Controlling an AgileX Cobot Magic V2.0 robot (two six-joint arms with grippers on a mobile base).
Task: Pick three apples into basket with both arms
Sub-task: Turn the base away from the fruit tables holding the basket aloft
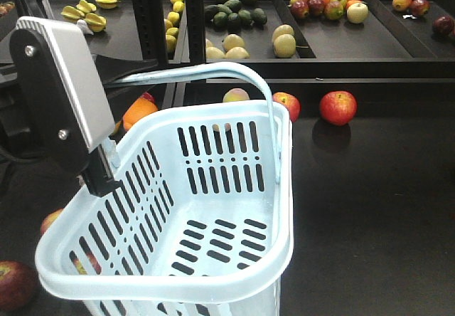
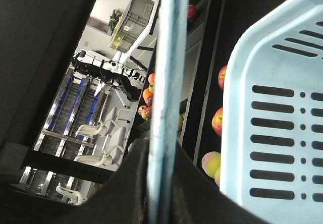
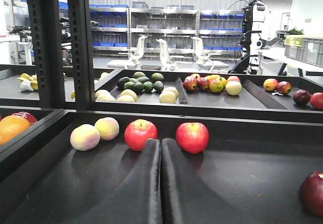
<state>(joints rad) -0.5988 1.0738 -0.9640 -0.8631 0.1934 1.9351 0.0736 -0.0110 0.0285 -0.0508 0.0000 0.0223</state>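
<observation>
The pale blue basket point(image 1: 213, 188) hangs tilted in the front view's foreground, with no fruit inside it. My left gripper point(image 1: 117, 74) is shut on its hoop handle point(image 1: 206, 72). The left wrist view shows that handle point(image 2: 169, 82) clamped at my left gripper point(image 2: 164, 183), beside the basket wall point(image 2: 272, 133). A dark red apple point(image 1: 14, 284) lies at the bottom left, and another point(image 1: 50, 220) peeks out behind the basket. Two bright red apples point(image 1: 338, 107) point(image 1: 286, 104) sit behind it. My right gripper point(image 3: 161, 142) is shut and empty, held above the black surface, well short of two red apples point(image 3: 141, 134) point(image 3: 192, 137). A dark red apple point(image 3: 313, 193) lies to its right.
Two pale peaches point(image 3: 85, 136) lie left of the red apples. An orange point(image 1: 138, 109) sits behind the basket's left side. The rear shelf holds starfruit point(image 1: 89, 13), avocados point(image 1: 234, 10) and mixed apples point(image 1: 327, 3). A black upright post point(image 1: 163, 24) stands at the back left.
</observation>
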